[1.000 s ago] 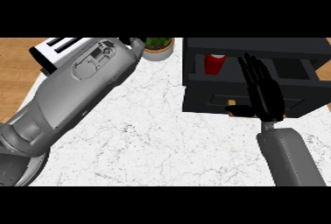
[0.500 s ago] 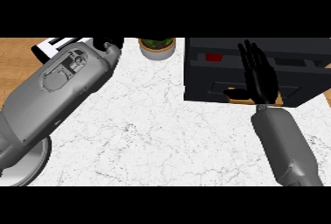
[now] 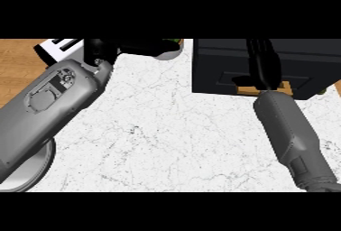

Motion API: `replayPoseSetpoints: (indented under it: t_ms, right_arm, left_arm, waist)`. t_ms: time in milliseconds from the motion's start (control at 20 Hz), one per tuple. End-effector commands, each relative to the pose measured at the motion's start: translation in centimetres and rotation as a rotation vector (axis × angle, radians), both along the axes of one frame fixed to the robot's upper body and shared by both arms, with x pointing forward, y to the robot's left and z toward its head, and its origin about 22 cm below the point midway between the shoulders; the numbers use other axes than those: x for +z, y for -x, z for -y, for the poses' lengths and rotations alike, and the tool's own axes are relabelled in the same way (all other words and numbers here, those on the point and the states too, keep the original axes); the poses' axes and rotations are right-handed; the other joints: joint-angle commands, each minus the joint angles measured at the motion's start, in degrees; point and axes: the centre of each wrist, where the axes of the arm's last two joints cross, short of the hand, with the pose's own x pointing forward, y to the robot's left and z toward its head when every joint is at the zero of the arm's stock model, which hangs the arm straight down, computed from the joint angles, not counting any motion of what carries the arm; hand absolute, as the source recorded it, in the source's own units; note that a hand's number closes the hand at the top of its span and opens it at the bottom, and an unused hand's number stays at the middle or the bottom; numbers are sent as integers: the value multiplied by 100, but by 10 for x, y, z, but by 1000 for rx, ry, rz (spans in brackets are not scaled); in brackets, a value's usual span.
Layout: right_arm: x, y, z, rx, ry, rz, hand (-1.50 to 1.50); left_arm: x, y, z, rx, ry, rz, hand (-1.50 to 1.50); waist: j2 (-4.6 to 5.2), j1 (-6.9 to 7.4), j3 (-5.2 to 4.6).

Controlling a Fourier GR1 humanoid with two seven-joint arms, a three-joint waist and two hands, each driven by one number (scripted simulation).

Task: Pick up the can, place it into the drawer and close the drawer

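Fingers (image 3: 260, 56) of the right hand (image 3: 265, 77) lay straight against the dark drawer (image 3: 220, 67), gripping nothing, and we judged the drawer pushed in or nearly so. We saw no can anywhere, so we took it to be hidden inside, leaving at most a final push. Of the left hand (image 3: 133, 45), at the top edge, we could not tell the state.

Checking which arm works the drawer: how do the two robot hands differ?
The right robot hand lies with straight fingers on the dark drawer unit; the left robot hand is up at the far edge of the counter, off the unit. The right forearm runs nearly straight up the view; the left forearm crosses diagonally and looks far bulkier. Both hands are black on grey forearms.
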Motion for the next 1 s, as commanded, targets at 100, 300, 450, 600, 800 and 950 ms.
replayPoseSetpoints:
  t_ms: [100,300,450,600,800,950]
  right_arm:
    - [19,-20,-12,0,-5,6,-150]
    - [24,-24,-14,-11,-6,7,-150]
    - [37,-31,-22,-25,-27,-1,-150]
    - [52,-37,-17,-14,-38,24,-150]
    - [63,-42,-36,29,-53,-6,-150]
    - [66,-42,-21,48,-136,38,-150]
  left_arm:
    - [-11,17,-6,-19,-19,5,-150]
    - [-33,21,-20,-3,-17,-1,-150]
    - [-36,31,-13,-29,-11,-1,-150]
    - [-49,30,-19,-9,-25,3,-150]
    - [-42,32,-23,-23,-16,7,-150]
    - [-46,36,-30,-8,-21,-5,-150]
  waist:
    - [64,77,44]
    - [105,93,41]
    - [128,208,44]
    - [146,122,43]
    - [158,165,43]
    - [157,163,55]
